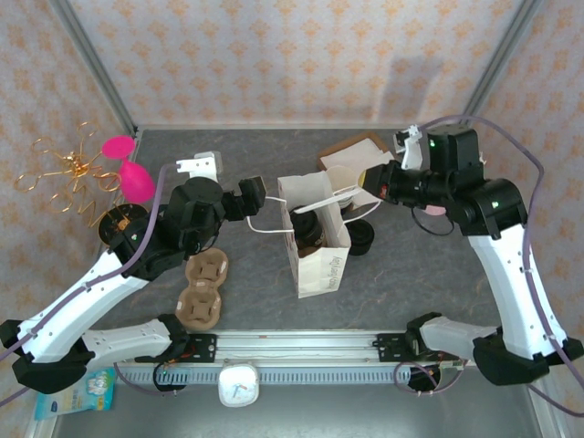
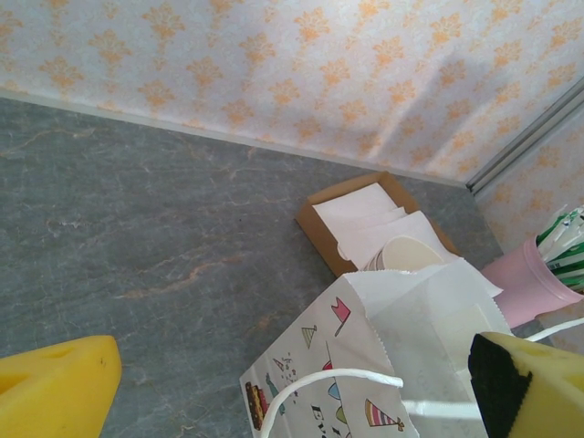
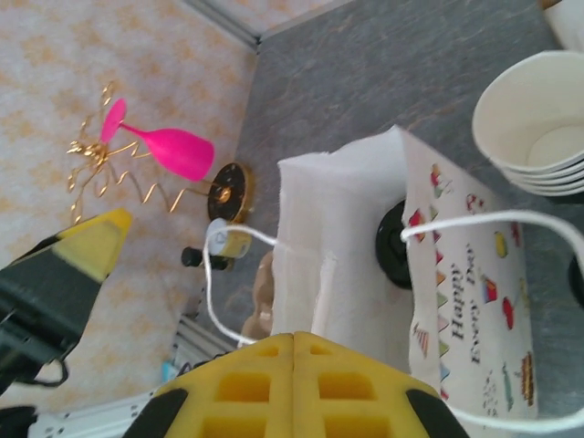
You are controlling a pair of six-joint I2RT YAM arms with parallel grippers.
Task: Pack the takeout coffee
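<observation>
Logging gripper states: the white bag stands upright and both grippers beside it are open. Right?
No. The right gripper is shut, its yellow fingers pressed together in the right wrist view; the left gripper is open, and the white bag stands upright.

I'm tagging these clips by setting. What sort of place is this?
Likely a staged robot test booth, not a café: wallpapered panels enclose a grey tabletop, and takeout props such as the white paper bag sit on it.
</observation>
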